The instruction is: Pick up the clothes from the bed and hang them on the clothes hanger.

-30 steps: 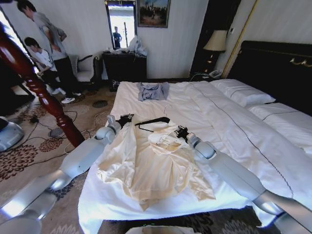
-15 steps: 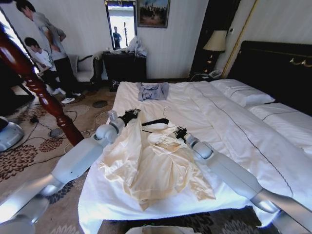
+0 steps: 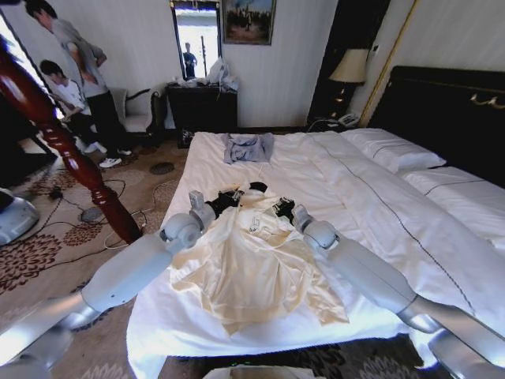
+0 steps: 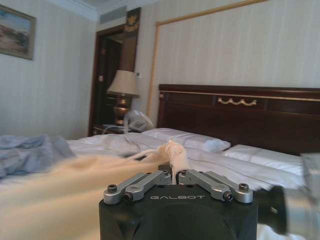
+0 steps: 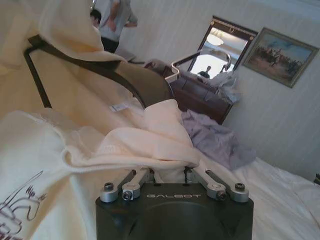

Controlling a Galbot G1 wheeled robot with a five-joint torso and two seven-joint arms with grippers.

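White sheets cover the bed [image 3: 371, 197], its dark headboard [image 3: 442, 110] at the far right of the head view and a reddish turned-wood post [image 3: 63, 146] standing off its left side on the patterned carpet. Spread over the near left part of the mattress lies the cream long-sleeved top [image 3: 252, 272], its collar end gathered toward the middle of the bed and its hem reaching near the foot edge. Both arms reach in over it. At the collar's left side, the left gripper [image 3: 234, 196] has its fingers pressed together on a small bunch of cream fabric, which the left wrist view shows poking up between the closed fingertips [image 4: 172, 176]. Just to its right, the right gripper [image 3: 282, 208] pinches another fold of the top, and in the right wrist view the cloth bulges over the closed fingers [image 5: 142, 176]. Most of the black clothes hanger [image 5: 105, 67] is covered by the garment (only a dark tip shows between the grippers in the head view); the right wrist view shows one broad shoulder and a thin bar with cream cloth draped over them, and its hook cannot be made out. Farther up the bed, well apart, a small grey-blue garment [image 3: 248, 147] lies crumpled.
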